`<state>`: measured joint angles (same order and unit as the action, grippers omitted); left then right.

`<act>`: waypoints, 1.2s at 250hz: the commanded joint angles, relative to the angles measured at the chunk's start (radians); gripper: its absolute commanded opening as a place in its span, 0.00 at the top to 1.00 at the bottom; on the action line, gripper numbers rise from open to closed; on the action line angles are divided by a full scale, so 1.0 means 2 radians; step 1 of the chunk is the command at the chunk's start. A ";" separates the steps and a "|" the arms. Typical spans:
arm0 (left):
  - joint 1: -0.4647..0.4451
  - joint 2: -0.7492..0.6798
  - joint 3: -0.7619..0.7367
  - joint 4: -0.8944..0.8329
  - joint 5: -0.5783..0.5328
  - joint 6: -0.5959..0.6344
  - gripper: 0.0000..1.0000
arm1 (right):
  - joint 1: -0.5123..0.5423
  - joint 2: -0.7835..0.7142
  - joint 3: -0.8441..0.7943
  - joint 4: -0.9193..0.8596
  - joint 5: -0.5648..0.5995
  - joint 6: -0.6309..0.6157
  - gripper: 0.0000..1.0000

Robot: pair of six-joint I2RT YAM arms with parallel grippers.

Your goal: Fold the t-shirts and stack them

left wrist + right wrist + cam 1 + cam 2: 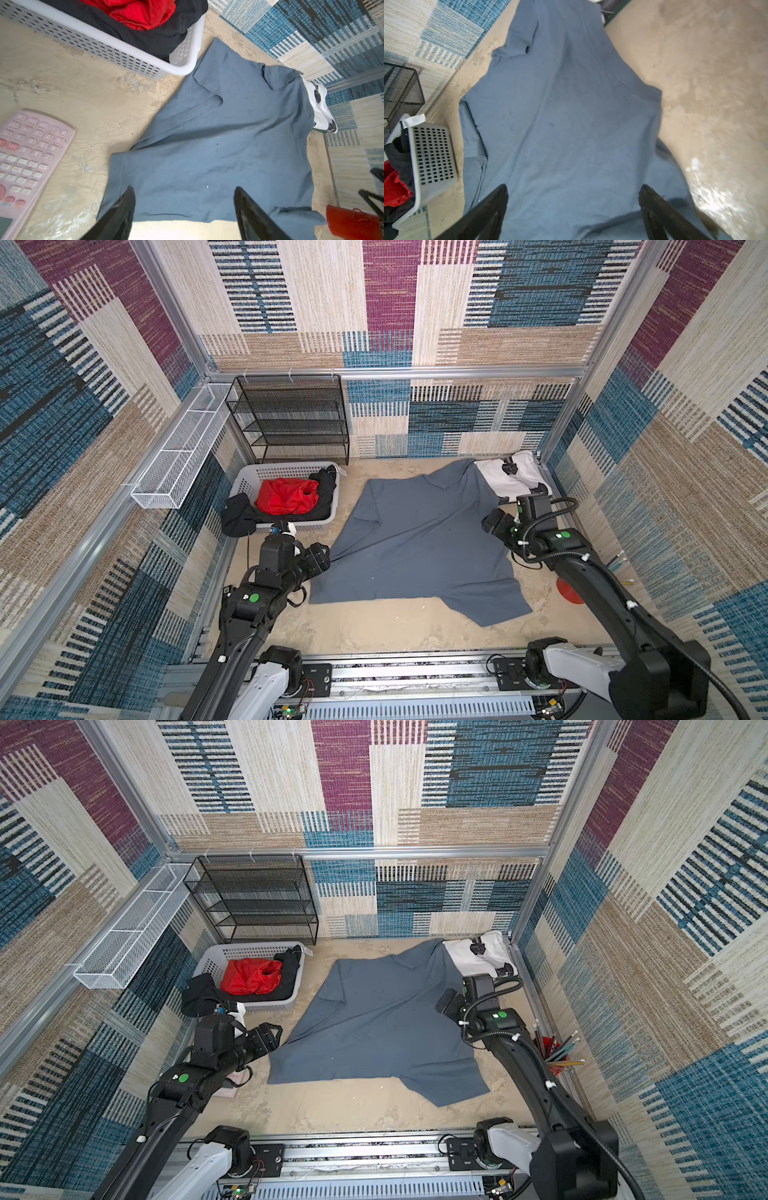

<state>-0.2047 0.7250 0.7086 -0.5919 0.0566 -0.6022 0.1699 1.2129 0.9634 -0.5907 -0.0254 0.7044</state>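
Observation:
A large slate-grey t-shirt [419, 539] [374, 1019] lies spread flat on the sandy table in both top views. A white t-shirt with black patches [513, 479] [482, 955] lies folded at the back right corner, its near edge under the grey cloth. My left gripper [322, 560] [184, 189] is open at the grey shirt's left edge, with cloth below the jaws but none between them. At the shirt's right edge my right gripper [492, 522] [574, 187] is wide open above the fabric and holds nothing.
A white perforated basket [274, 470] with red and black clothes stands at the back left. Behind it are a black mesh shelf [291, 418] and a white wire tray [183, 448]. A pink calculator [27, 162] lies near the left arm. A red cup of pencils [557, 1052] stands at the right.

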 commanded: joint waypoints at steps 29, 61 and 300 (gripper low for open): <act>0.000 0.003 -0.022 0.033 0.001 -0.001 0.24 | 0.001 0.127 0.077 0.154 0.016 -0.043 0.02; 0.000 0.047 -0.011 0.055 0.030 0.002 0.24 | 0.001 0.226 0.116 0.238 -0.018 -0.049 0.08; -0.009 0.200 0.047 0.142 0.059 0.018 0.24 | 0.025 0.564 0.455 0.085 -0.039 -0.014 0.30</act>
<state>-0.2245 1.1149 0.7944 -0.3336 0.1684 -0.5980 0.2092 2.3722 1.8999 -0.3981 -0.1448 0.6548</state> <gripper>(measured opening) 0.758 0.698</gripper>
